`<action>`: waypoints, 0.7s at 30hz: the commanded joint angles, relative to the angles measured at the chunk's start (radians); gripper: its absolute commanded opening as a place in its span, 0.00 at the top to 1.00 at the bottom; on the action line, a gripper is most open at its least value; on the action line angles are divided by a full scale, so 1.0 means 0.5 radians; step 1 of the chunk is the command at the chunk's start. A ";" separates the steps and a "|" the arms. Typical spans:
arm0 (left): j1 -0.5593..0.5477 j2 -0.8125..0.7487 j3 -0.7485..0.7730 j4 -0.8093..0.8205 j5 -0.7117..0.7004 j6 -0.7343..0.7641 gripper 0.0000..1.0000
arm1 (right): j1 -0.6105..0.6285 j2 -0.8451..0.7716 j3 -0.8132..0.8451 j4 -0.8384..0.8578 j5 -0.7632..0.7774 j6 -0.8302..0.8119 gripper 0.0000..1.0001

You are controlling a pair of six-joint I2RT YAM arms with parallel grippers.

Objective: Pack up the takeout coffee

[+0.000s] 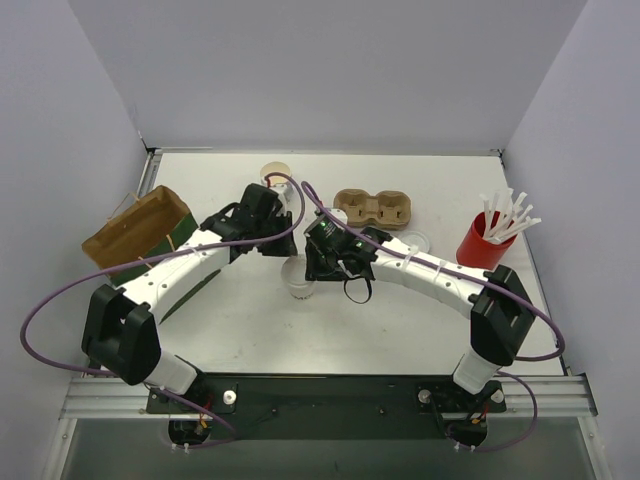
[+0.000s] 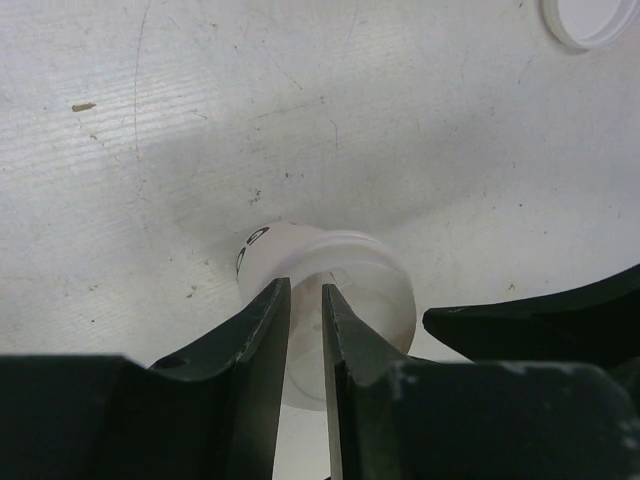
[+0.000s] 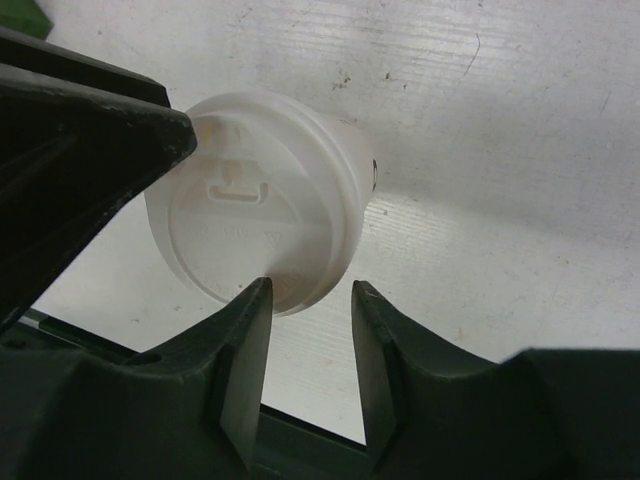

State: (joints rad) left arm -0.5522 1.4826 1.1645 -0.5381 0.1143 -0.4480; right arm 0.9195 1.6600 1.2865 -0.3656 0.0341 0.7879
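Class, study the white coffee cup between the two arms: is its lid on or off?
On. In the right wrist view the white lid sits over the cup, hiding its inside; sip tab showing.

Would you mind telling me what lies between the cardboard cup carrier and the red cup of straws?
A loose white lid lies there, partly hidden behind the right arm; the top view shows it.

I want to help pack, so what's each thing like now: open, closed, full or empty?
Coffee cup: upright, lid on.
Other cup: no lid.
Cup carrier: both holes empty.
Red cup: holding straws.
Paper bag: can't tell if open.
Left gripper: almost closed over the coffee cup.
Right gripper: almost closed, by the lid.
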 commanded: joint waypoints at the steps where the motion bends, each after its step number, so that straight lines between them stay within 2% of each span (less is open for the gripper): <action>1: -0.006 -0.035 0.181 -0.077 0.026 0.028 0.69 | 0.011 -0.141 0.013 -0.100 0.067 -0.033 0.64; 4: 0.003 -0.081 0.248 -0.126 0.014 0.022 0.64 | -0.026 -0.200 0.047 -0.106 0.085 -0.106 0.62; 8: -0.006 -0.167 0.251 -0.179 0.002 -0.024 0.65 | -0.096 -0.237 0.096 -0.106 0.067 -0.241 0.62; 9: -0.012 -0.201 0.200 -0.179 0.008 -0.043 0.69 | -0.124 -0.240 0.099 -0.097 0.048 -0.290 0.63; 14: -0.055 -0.391 -0.006 -0.142 0.005 -0.144 0.71 | -0.305 -0.224 0.050 0.087 -0.243 -0.349 0.64; 21: -0.187 -0.440 -0.099 -0.148 -0.087 -0.181 0.71 | -0.302 -0.123 0.160 0.112 -0.335 -0.413 0.64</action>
State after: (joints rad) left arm -0.6083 1.2736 1.1149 -0.6109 0.1070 -0.5167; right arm 0.7544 1.5711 1.3064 -0.3256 -0.0841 0.6189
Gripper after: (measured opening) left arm 0.291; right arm 0.360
